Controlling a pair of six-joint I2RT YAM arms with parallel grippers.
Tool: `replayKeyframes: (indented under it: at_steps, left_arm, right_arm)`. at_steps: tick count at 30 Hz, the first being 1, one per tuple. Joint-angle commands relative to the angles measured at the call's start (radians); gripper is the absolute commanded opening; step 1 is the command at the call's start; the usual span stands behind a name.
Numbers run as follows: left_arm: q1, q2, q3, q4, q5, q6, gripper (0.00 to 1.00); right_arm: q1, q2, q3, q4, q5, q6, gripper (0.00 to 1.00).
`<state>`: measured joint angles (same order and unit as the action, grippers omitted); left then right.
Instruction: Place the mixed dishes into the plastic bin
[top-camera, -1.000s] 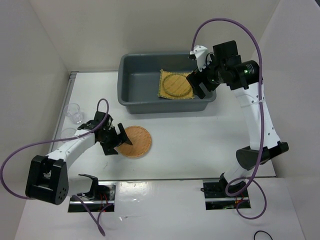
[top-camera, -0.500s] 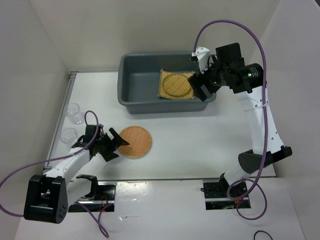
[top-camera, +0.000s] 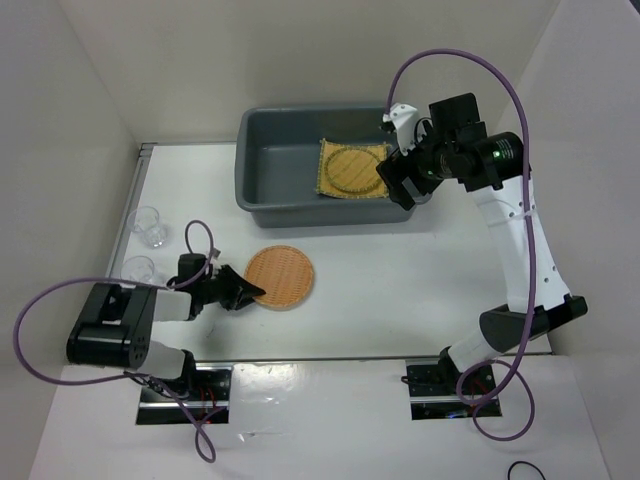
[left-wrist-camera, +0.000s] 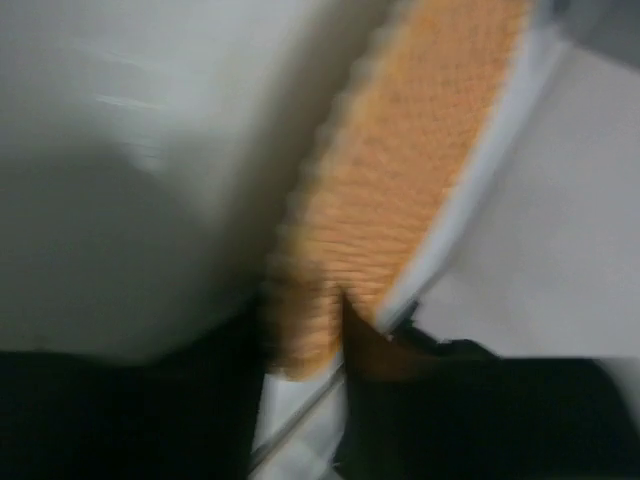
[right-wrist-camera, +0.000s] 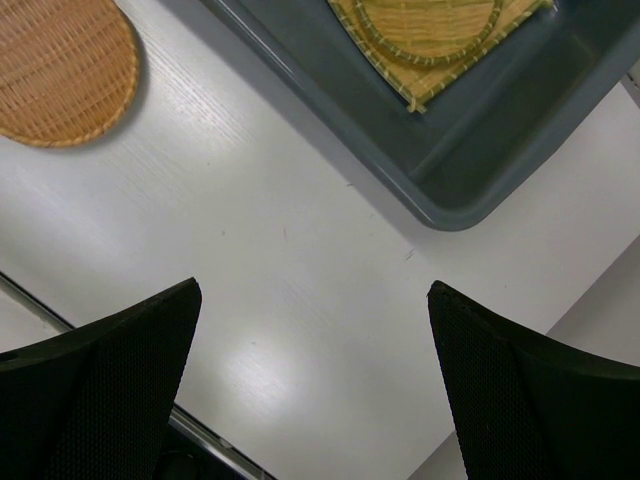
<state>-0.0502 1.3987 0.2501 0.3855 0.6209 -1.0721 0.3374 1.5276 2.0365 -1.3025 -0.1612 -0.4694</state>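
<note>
The plastic bin (top-camera: 275, 160) sits at the far side of the table (top-camera: 420, 270). The yellow mat (top-camera: 330, 185) lies flat inside the bin, at its right end. A round ring is part of the mat. The left part of the bin shows only its bare grey floor.

The orange plate (top-camera: 280, 278) is not in the bin. It lies flat on the table in front of the bin, on the side nearer to my bases.

Two clear cups are out of the bin too. They stand upright, off to the left of the bin and well apart from it. One cup (top-camera: 148, 225) is closer to the bin. The other cup (top-camera: 138, 268) is farther from it, near my left arm.

My left hand (top-camera: 250, 293) is low on the table in front of the bin, at the left edge of the orange plate. In my left wrist view, the plate's rim sits between my two dark fingers. That view is blurry, so I cannot tell if I am pinching the rim or only have my fingers around it.

My right hand (top-camera: 400, 182) hangs in the air over the right end of the bin. Its fingers (right-wrist-camera: 110, 380) are spread wide apart and hold nothing.
</note>
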Motion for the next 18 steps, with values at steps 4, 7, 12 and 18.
replayKeyframes:
  at_steps: [4,7,12,18]
  left_arm:
    - [0.012,0.146,-0.025,-0.06,-0.069,0.099,0.01]
    - [0.012,0.143,0.008,-0.134,-0.06,0.123,0.0]
    - [0.012,-0.108,0.121,-0.603,-0.113,0.135,0.0]
    - [0.0,-0.587,0.42,-0.958,-0.196,0.077,0.0]
  right_arm:
    - [-0.015,-0.04,-0.013,0.003,0.015,-0.006,0.99]
    - [-0.015,-0.04,-0.013,0.003,0.015,-0.006,0.99]
    - [-0.04,-0.04,-0.013,0.003,0.025,-0.006,0.99]
    - [-0.078,-0.04,0.005,0.003,-0.008,-0.006,0.99]
